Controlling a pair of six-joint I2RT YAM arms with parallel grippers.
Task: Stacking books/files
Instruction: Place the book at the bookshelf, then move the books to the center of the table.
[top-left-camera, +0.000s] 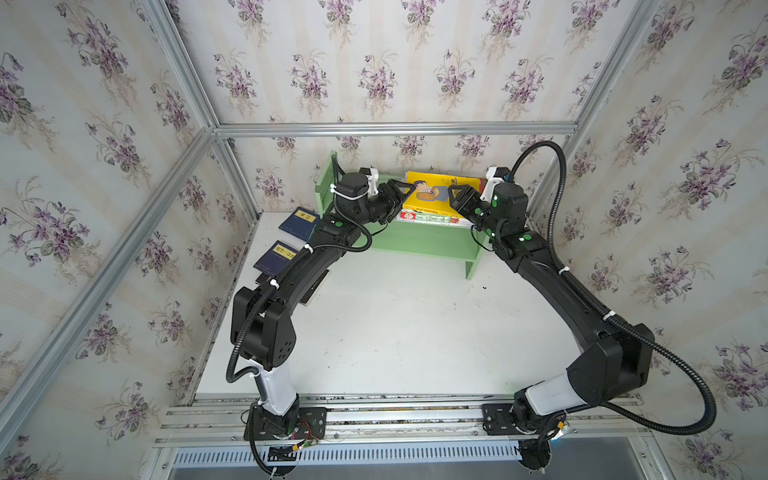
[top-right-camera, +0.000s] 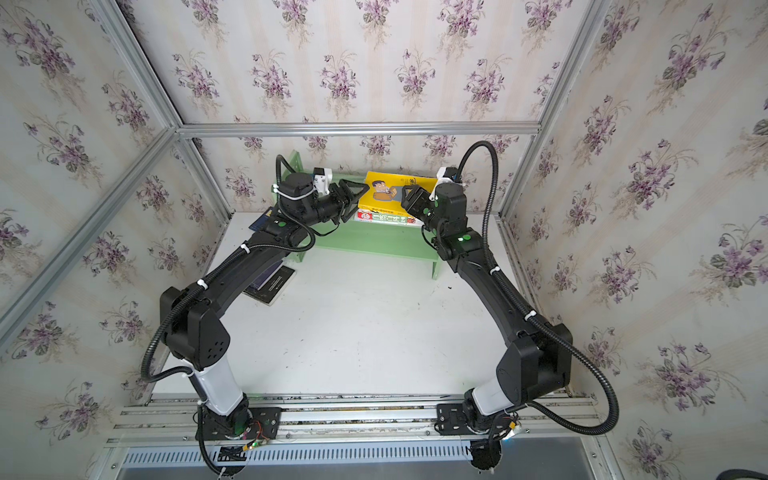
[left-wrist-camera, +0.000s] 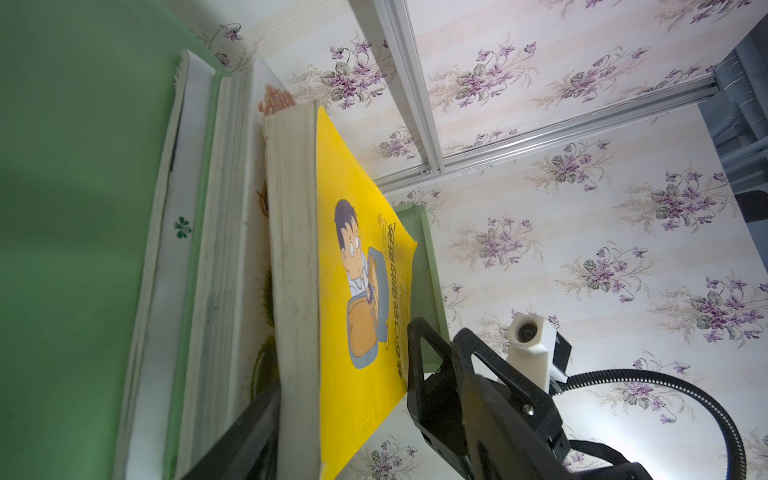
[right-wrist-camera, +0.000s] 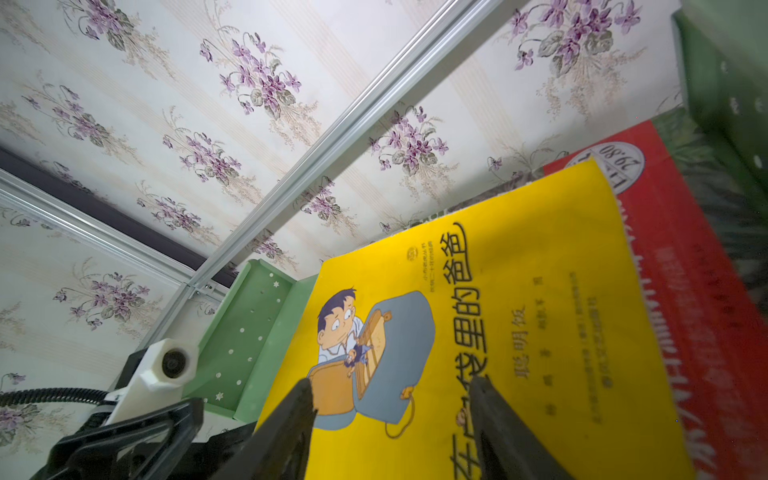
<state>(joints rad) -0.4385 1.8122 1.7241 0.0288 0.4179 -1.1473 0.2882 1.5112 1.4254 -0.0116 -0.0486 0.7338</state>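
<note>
Nearest to me, the left arm (top-left-camera: 299, 270) and the right arm (top-left-camera: 582, 299) stand on the rail (top-left-camera: 395, 409) at the table (top-left-camera: 395, 332) edge. Each one bends at the elbow and reaches forward and inward to the green shelf (top-left-camera: 419, 243) at the back wall, so together they make an arch. On the shelf the yellow book (top-left-camera: 432, 195) lies on top of the red-green book (top-left-camera: 428, 218), turned a little askew. The left claw (top-right-camera: 356, 203) is at the left edge of the yellow book, its jaws wide apart, one finger (left-wrist-camera: 249, 436) low beside the page edge. The right claw (right-wrist-camera: 390, 386) hangs over the cover from the right side, jaws also apart, gripping nothing. Two navy books (top-left-camera: 297, 222) lie on the table beside the left arm, and a black book (top-right-camera: 272, 284) lies partly under it.
</note>
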